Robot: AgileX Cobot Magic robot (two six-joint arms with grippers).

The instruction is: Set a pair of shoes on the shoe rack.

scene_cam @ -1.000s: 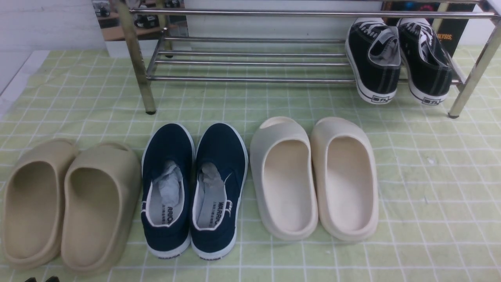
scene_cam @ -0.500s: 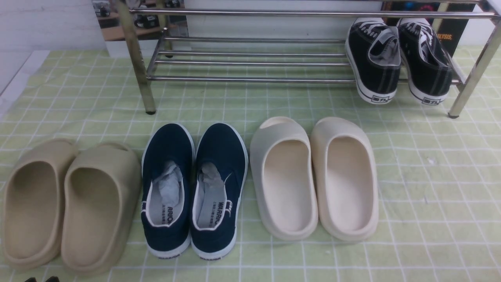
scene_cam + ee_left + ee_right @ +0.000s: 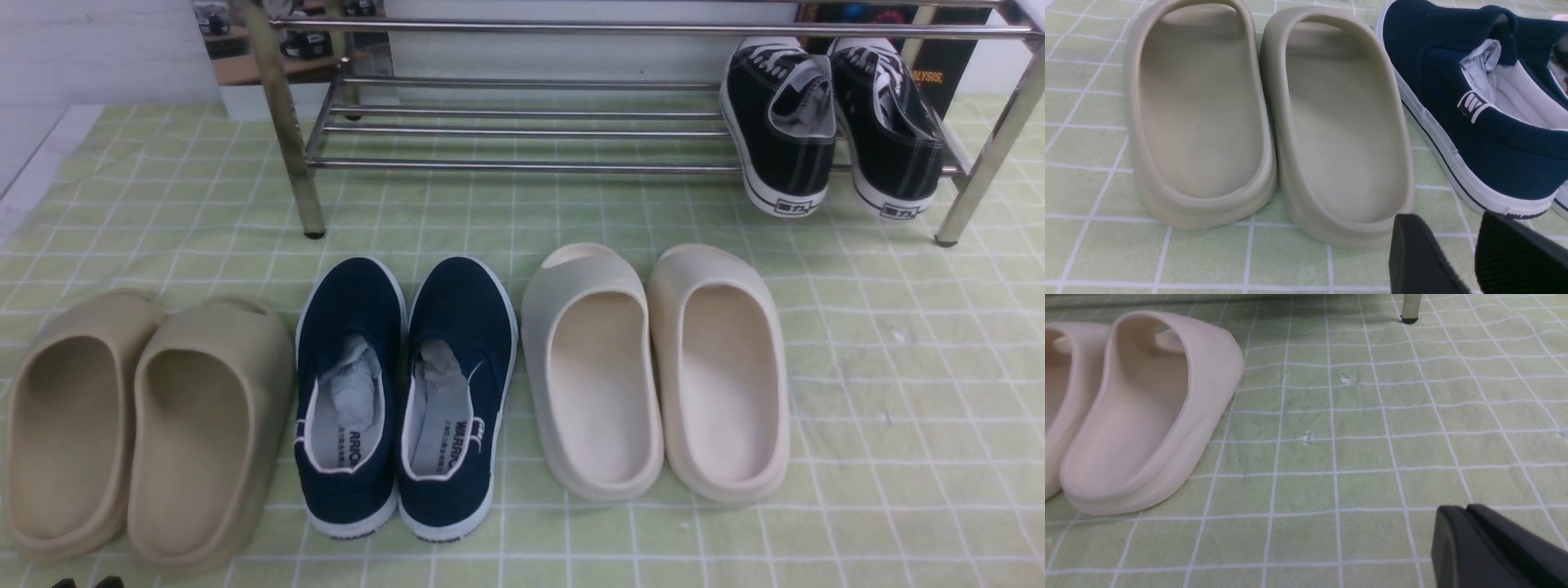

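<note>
Nearest the robot, at the lower left edge of the front view, the left hand [image 3: 86, 582] shows only two dark tips; its wrist view shows the fingers [image 3: 1419, 253] parted by a narrow gap, holding nothing, just short of the heels of the beige slides [image 3: 147, 425]. The right hand [image 3: 1490, 547] is out of the front view; its fingers look pressed together and empty, low over the green checked table [image 3: 1331, 490]. Beyond lie the navy slip-ons [image 3: 406, 392] and the cream slides [image 3: 657, 367]. Farthest off, the pair of shoes [image 3: 833, 122] sits on the lower bars at the right end of the shoe rack [image 3: 522, 131], heels overhanging the front bar. The job looks done; the risk I judge is that any knock to the rack could tip those heels off toward the table.
</note>
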